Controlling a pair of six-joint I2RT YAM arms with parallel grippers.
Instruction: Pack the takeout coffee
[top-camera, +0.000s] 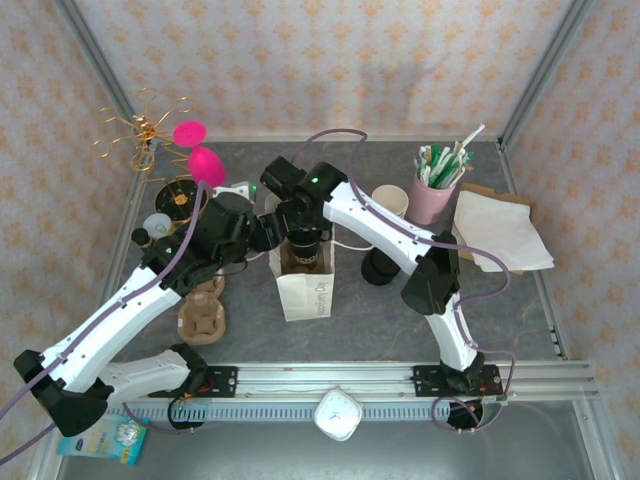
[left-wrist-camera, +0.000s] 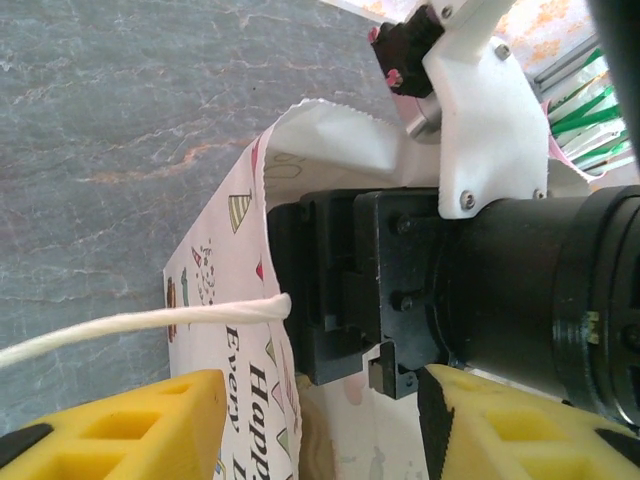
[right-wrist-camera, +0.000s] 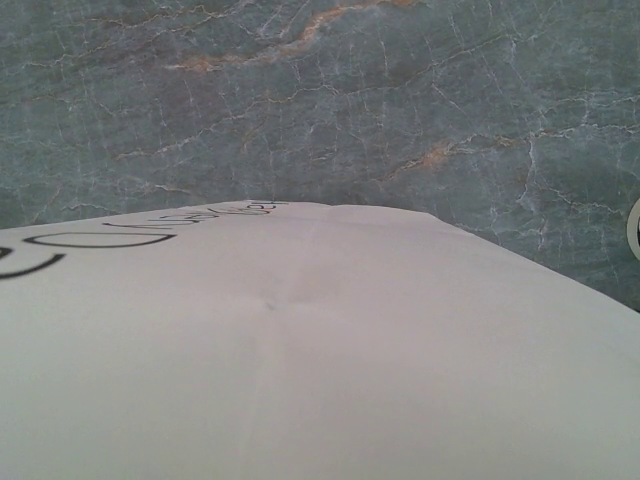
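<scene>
**Right gripper** (top-camera: 303, 242): in the top view it sits in the mouth of the white paper bag (top-camera: 305, 295), pointing down. Its fingers are hidden by the bag wall and its own black body, so we cannot tell how wide it stands or whether it holds anything. Its wrist camera looks along the bag's outer wall to the grey table (right-wrist-camera: 400, 100).

**Left gripper** (left-wrist-camera: 320, 390): the yellow fingers (left-wrist-camera: 130, 425) stand well apart. The bag's printed left rim runs between them, not pinched as far as we can see. The string handle (left-wrist-camera: 150, 325) crosses above the left finger.

**Takeout coffee** (top-camera: 311, 258): we read it as the dark round shape inside the bag mouth, directly under the right gripper. Lid and gripper are both black, so this is tentative. It is distinct from the black lids (top-camera: 380, 268) and the lidless cream cup (top-camera: 392, 200) to the right of the bag.

**Key relation:** the coffee lies straight below the right gripper, along the bag's long axis. The bag appears to stand upright, mouth up.

**Nearer arm:** the right arm. The left is only at the rim.

**Judgement:** any exit should go straight up along that axis. A sideways pull risks catching the paper wall and tipping the bag and cup.
</scene>
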